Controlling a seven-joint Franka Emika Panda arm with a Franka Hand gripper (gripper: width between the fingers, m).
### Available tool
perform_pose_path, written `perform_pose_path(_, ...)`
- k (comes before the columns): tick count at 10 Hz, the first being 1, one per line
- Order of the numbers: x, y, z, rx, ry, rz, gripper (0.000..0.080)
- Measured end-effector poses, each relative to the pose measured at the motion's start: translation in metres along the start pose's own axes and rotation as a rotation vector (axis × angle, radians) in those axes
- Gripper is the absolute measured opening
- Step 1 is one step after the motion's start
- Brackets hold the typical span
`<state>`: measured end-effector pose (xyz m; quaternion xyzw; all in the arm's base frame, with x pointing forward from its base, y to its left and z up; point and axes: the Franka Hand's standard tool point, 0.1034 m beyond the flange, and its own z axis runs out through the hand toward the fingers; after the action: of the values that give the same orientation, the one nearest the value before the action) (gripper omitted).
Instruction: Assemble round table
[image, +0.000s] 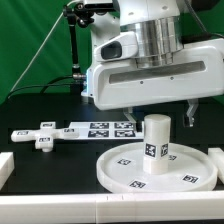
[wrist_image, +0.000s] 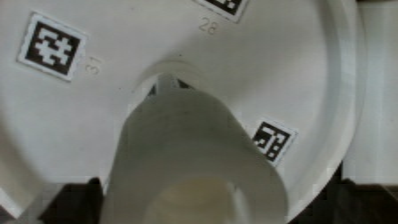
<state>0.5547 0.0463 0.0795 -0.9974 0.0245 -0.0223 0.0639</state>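
White blocky bracket runs along the front edge of the black table, closest to the lens. More of the same blocks sit at the edge on the exterior view's left and at the edge on its right.

Just behind the front block lies the round disc, flat and rim up, toward the front corner on the exterior view's right. Tags are spread over its face. The right-hand block is just beside its rim.

The leg stands upright near the disc's middle, resting on it, with a tag on its side. In the wrist view the leg fills the foreground from above, and the disc spreads behind it with three tags showing.

The gripper hangs over the leg with its fingers spread wide apart, one on each side of the leg's top and clear of it, holding nothing.

Toward the left edge lies the cross-bar foot, flat on the table. Just beside it is the marker board, partly under the arm's bulky white body, which hides the table's back edge.
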Motion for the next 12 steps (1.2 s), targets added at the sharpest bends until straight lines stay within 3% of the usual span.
perform_pose_path(3, -0.0003, -0.0049, 0.0015, -0.037, -0.020, -0.346, 0.0649)
perform_pose_path(9, 0.0004, -0.0011, 0.0030, -0.040, -0.042, -0.714, 0.0649)
perform_pose_path(10, 0.0005, -0.0022, 0.0030, -0.060, -0.056, -0.855, 0.0649)
perform_pose_path(12, 0.0003, -0.0040, 0.0028, -0.077, -0.081, -1.037, 0.0649)
